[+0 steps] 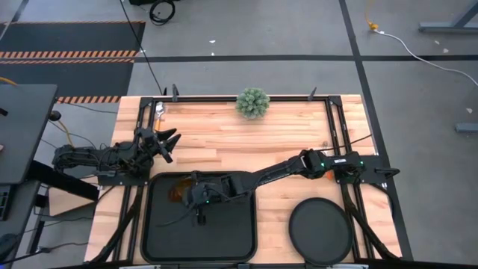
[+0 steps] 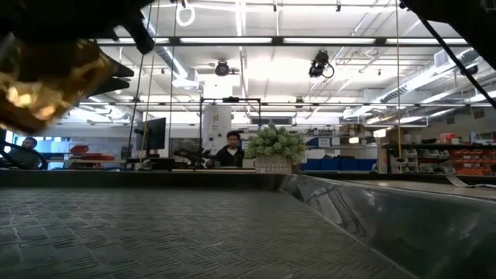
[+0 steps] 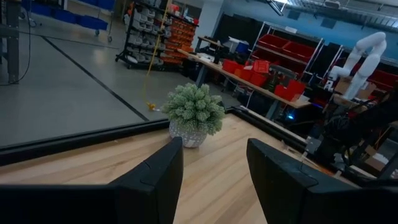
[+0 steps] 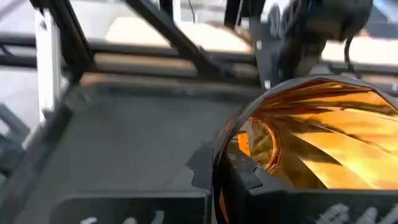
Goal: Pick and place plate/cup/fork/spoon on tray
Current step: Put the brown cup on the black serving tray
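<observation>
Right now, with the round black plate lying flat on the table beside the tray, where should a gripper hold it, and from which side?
Grip the plate by its raised rim: it lies flat and looks too wide to span. Probably come down from above at the edge facing the middle of the table, where bare wood leaves room for a finger outside the rim.

A: The high view is evenly lit from above; the table [image 1: 246,142] looks bright and shadows stay soft.

B: The low view faces glaring ceiling strip lights [image 2: 256,40], and the tray [image 2: 194,232] floor stays dim.

A: There the cup [image 2: 46,85] is a large blur near the lens.

B: In the right wrist view it [image 4: 317,137] glows amber, the background smeared and unfocused.
</observation>
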{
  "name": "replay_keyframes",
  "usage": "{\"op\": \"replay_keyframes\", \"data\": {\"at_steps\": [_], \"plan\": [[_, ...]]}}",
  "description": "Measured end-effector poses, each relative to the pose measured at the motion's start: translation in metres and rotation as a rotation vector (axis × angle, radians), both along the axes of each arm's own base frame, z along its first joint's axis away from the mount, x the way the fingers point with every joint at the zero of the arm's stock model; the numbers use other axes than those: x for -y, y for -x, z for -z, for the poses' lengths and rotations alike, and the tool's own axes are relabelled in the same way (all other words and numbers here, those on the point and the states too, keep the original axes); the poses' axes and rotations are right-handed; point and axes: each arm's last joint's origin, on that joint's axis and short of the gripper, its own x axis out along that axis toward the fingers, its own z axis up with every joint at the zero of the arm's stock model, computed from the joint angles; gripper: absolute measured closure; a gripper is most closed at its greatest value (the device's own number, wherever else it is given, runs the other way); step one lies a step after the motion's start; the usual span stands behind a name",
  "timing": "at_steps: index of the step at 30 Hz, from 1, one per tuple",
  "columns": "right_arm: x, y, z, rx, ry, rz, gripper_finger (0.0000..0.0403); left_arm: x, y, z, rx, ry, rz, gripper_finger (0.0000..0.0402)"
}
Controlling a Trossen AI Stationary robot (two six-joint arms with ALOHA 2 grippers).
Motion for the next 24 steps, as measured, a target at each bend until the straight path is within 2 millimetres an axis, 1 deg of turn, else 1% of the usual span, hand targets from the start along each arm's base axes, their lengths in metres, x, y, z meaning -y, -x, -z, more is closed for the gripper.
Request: {"op": "replay_keyframes", "data": {"at_steps": [5, 8, 12, 15, 20, 24], "plan": [[0.006, 0.004, 0.001, -0.080, -0.027, -0.023, 0.0387, 0.000, 0.000, 0.000, 0.000, 0.000, 0.000, 0.0218], [0.011, 0.010, -0.007, -0.159, -0.023, -0.008, 0.0387, 0.000, 0.000, 0.000, 0.000, 0.000, 0.000, 0.0218], [0.014, 0.017, -0.020, -0.172, -0.009, 0.004, 0.0388, 0.000, 0.000, 0.000, 0.000, 0.000, 0.000, 0.0218], [0.011, 0.019, -0.028, -0.141, -0.007, -0.009, 0.0388, 0.000, 0.000, 0.000, 0.000, 0.000, 0.001, 0.0218], [0.007, 0.020, -0.029, -0.142, -0.029, -0.030, 0.0389, 0.000, 0.000, 0.000, 0.001, 0.000, 0.000, 0.0218], [-0.001, 0.021, -0.030, -0.133, -0.026, -0.057, 0.0389, 0.000, 0.000, -0.001, 0.009, 0.001, 0.000, 0.0218]]}}
